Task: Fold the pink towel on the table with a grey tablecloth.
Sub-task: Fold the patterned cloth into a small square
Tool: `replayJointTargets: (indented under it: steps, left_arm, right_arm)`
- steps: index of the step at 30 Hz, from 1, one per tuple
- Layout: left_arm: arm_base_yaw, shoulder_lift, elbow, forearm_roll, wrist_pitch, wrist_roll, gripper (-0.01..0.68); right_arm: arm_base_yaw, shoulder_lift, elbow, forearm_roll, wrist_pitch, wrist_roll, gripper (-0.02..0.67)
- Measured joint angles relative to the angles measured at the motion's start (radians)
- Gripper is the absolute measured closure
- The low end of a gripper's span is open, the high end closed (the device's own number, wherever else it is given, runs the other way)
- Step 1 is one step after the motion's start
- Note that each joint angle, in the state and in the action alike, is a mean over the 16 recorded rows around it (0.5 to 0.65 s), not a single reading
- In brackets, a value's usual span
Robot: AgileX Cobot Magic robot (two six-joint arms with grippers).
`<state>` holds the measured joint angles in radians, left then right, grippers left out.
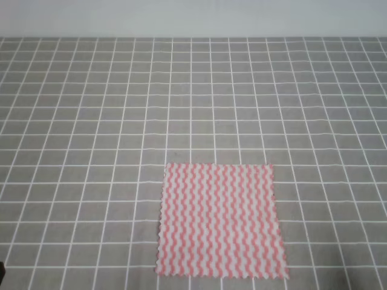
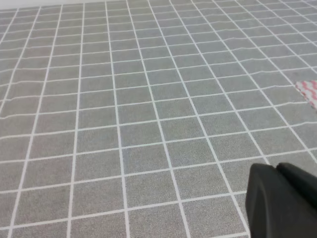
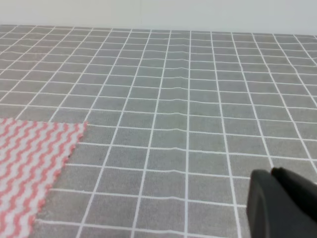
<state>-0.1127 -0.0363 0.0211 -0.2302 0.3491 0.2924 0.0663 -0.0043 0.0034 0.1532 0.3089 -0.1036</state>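
The pink towel (image 1: 221,220) lies flat and unfolded on the table with a grey tablecloth (image 1: 91,121), near the front edge and slightly right of centre. It has wavy pink-and-white stripes and covers a few grid squares. Neither gripper shows in the exterior high view. In the left wrist view a black finger (image 2: 280,201) fills the lower right corner, and a towel corner (image 2: 308,91) peeks in at the right edge, far from it. In the right wrist view a black finger (image 3: 280,201) sits at the lower right, with the towel (image 3: 29,163) at the lower left. The jaws' state is hidden.
The grey tablecloth (image 3: 188,99) with its white grid runs back to a pale wall (image 1: 193,18) along the far edge. A small dark shape (image 1: 2,273) touches the left border near the front.
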Motion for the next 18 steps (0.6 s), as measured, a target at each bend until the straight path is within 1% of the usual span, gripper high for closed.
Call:
replayJointTargets:
  steps: [18]
  left_arm:
    - [0.0,0.012,-0.006,0.014,-0.035,0.026,0.675]
  right_arm:
    - [0.0,-0.011,0.008,0.0,-0.004,0.0,0.666]
